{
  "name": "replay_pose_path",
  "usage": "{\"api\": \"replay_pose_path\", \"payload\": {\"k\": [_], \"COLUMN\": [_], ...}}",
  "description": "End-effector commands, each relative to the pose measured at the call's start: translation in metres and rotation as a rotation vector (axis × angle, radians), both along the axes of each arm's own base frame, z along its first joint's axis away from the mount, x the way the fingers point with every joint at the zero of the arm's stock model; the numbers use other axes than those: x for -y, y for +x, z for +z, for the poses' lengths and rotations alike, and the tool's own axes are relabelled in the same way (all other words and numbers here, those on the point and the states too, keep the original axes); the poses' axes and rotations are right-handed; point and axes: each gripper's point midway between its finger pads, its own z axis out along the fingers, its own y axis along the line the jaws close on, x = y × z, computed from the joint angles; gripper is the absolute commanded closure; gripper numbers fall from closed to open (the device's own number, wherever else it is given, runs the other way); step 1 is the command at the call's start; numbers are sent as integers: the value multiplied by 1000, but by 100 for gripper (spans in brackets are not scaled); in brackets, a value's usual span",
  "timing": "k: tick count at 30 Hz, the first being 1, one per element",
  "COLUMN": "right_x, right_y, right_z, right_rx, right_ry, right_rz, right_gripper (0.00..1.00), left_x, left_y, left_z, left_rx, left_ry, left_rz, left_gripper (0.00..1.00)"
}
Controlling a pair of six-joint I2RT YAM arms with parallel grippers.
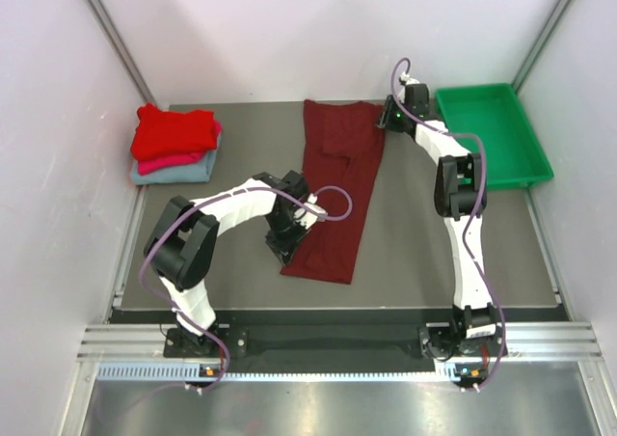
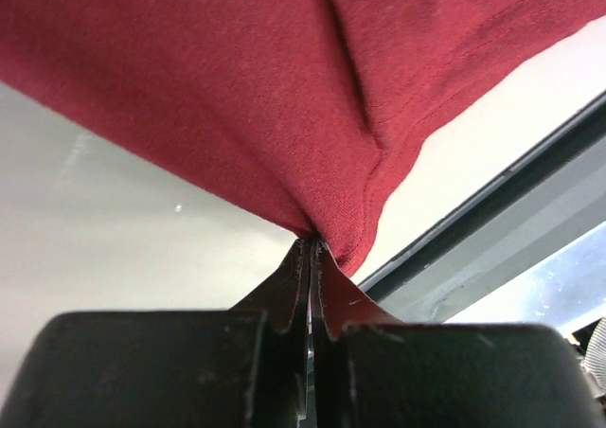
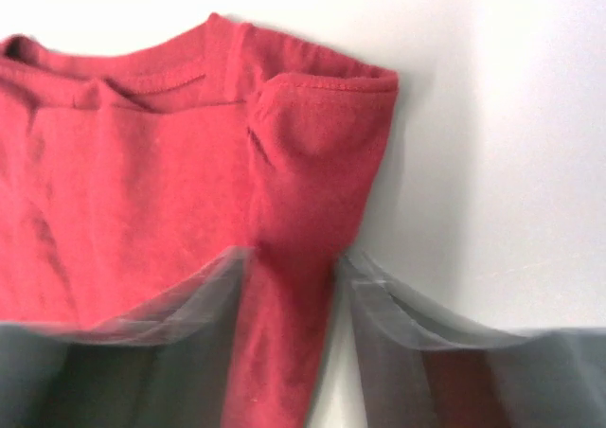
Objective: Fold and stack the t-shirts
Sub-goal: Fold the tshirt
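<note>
Maroon t-shirt [image 1: 333, 190] lay as a long narrow strip down the centre of the tabletop [image 1: 424, 243], collar end toward the top of the frame, hem end toward the bottom, sides apparently folded in already. Left gripper [image 2: 311, 248] was pressed together on a thin bite of the hem edge at the strip's lower left; in the left wrist view the cloth draped up and away from the pinch, so that corner looked lifted. Right gripper [image 3: 287, 265] sat at the strip's upper right corner, fingers spread either side of the folded sleeve beside the collar, blurred, pinching nothing. Done pile at upper left of the top view: bright red shirt [image 1: 174, 132] over pink shirt [image 1: 183, 161] over grey-blue shirt [image 1: 174, 174], well apart from the strip. Green tray [image 1: 487, 132] at upper right, near the right gripper, not involved. Step in hand was probably the crosswise fold, hem end up onto collar end. To do it well: the left pinch held only one hem corner, so a solo carry would likely skew the hem; travel should run straight along the strip, low and slow, so the side folds don't fall open. The hem's other corner needed taking by the right gripper. The bite was shallow, so slip was the main risk.
</note>
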Motion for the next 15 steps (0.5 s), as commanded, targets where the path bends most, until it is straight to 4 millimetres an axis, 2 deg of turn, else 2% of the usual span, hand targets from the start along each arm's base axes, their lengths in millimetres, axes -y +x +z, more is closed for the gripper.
{"api": "replay_pose_path", "payload": {"k": [1, 2, 3, 4, 5, 6, 7, 8, 9, 10, 11, 12, 13, 14, 15], "right_x": [2, 1, 2, 5, 7, 10, 10, 11, 5, 3, -8, -13, -18, -27, -28], "right_y": [16, 12, 4, 0, -9, -26, -39, -56, -89, -114, -142, -187, -215, -244, -289], "right_z": [49, 56, 51, 77, 84, 69, 103, 105, 78, 107, 106, 72, 92, 91, 58], "right_rx": [136, 138, 115, 144, 132, 75, 105, 65, -40, -45, -98, -233, -253, -311, -440], "right_ry": [-15, -18, -25, -24, -19, -20, -3, 11, 49, 99, 157, 199, 268, 339, 376], "right_rz": [-3, 6, 15, 18, 27, 33, 39, 46, 84, 89, 141, 158, 163, 203, 186], "right_gripper": [47, 40, 34, 24, 22, 20, 20, 21, 23, 26, 28, 29, 33, 34, 35], "left_x": [2, 5, 6, 8, 10, 12, 13, 13, 16, 18, 21, 23, 24, 26, 23], "left_y": [-14, -13, -12, -11, -10, -6, -4, -3, -1, -1, -2, -1, -2, 0, -5], "left_z": [9, 10, 11, 13, 15, 19, 20, 22, 23, 24, 25, 25, 21, 21, 20], "left_rx": [-45, -43, -40, -39, -34, -20, -12, -4, 8, 5, 1, -1, -17, -28, -70], "left_ry": [-19, -24, -30, -38, -44, -52, -56, -59, -68, -81, -93, -103, -105, -99, -76], "left_rz": [-20, -19, -17, -16, -13, -11, -8, -3, 0, 5, 6, 7, 6, 19, 26], "left_gripper": [100, 100, 100, 100, 100, 100, 100, 100, 100, 100, 100, 100, 100, 100, 100]}}
